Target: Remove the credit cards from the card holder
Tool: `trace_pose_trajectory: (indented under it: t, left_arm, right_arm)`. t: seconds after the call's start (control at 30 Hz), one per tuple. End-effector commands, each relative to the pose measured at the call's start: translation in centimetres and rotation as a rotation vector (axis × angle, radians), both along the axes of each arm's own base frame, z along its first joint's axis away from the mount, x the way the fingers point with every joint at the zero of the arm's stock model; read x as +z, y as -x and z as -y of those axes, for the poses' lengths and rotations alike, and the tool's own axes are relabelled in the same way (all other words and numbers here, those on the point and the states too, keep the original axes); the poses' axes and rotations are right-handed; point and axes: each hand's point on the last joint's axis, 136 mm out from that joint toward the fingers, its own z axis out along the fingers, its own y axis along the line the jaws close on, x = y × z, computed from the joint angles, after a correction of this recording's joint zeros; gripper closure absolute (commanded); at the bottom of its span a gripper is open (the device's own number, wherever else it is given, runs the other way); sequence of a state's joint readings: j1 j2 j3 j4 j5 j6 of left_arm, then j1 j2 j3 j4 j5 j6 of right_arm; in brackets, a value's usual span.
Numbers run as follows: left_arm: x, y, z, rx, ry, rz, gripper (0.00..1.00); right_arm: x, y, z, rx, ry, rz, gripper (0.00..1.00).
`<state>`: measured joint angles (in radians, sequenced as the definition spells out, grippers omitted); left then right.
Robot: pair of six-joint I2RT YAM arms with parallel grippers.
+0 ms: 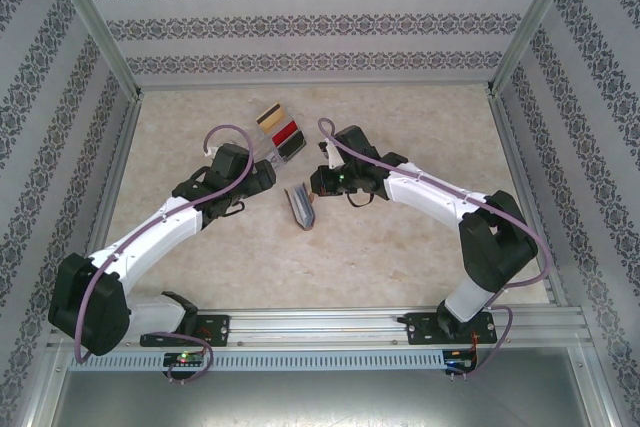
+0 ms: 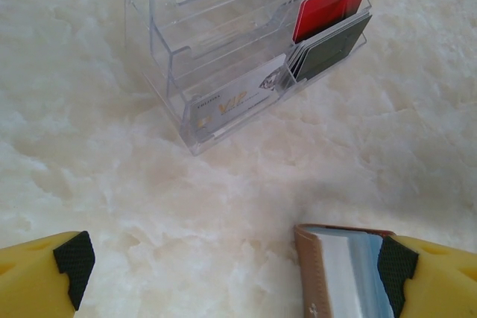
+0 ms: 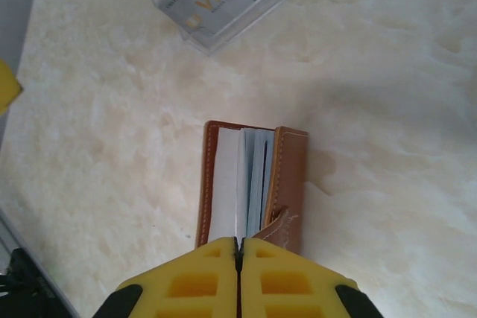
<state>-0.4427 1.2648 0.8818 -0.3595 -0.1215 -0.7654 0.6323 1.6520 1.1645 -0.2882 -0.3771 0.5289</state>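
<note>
Card holder (image 3: 250,184) on edge, right jaws closed at top.

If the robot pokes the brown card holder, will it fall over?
Probably: the brown card holder stands on its narrow edge on the table, so a sideways nudge could tip it. Its covers gape around the inner sleeves, so it likely flexes rather than staying stiff.

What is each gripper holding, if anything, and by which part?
Right gripper: seemingly pinching the card holder by its brown closure strap. Left gripper: open, holding nothing.
</note>
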Motion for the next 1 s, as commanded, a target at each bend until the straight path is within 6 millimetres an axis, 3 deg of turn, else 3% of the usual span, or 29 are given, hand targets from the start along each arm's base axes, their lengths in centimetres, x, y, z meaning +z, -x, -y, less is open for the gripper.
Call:
trace_pose_trajectory:
  t: [0.0,0.17,0.37,0.7,0.8,0.97]
  left_arm:
    - [0.3,-0.1,0.0,-0.006,0.014,0.001,0.0]
    - [0.2,-0.2,0.5,-0.019,0.032,-0.006,0.01]
    - [-1.0,-0.3,2.6,-0.098,0.093,-0.044,0.01]
    - [-4.3,-1.1,8.9,-0.288,0.311,-0.172,0.29]
    - [-4.8,-1.4,10.5,-0.322,0.368,-0.194,0.35]
    - [-5.6,-1.7,12.5,-0.361,0.412,-0.227,0.38]
  right_arm:
    - [3.2,-0.4,-1.3,0.027,-0.097,0.051,0.92]
    - [2.6,-0.8,-0.7,0.001,-0.068,0.058,0.92]
    - [0.6,-1.7,2.7,-0.095,0.056,0.064,0.92]
    - [-3.3,-2.4,9.1,-0.202,0.171,0.018,0.92]
    - [-4.4,-2.5,10.1,-0.215,0.182,-0.004,0.92]
    - [-5.7,-2.5,10.7,-0.219,0.191,-0.034,0.92]
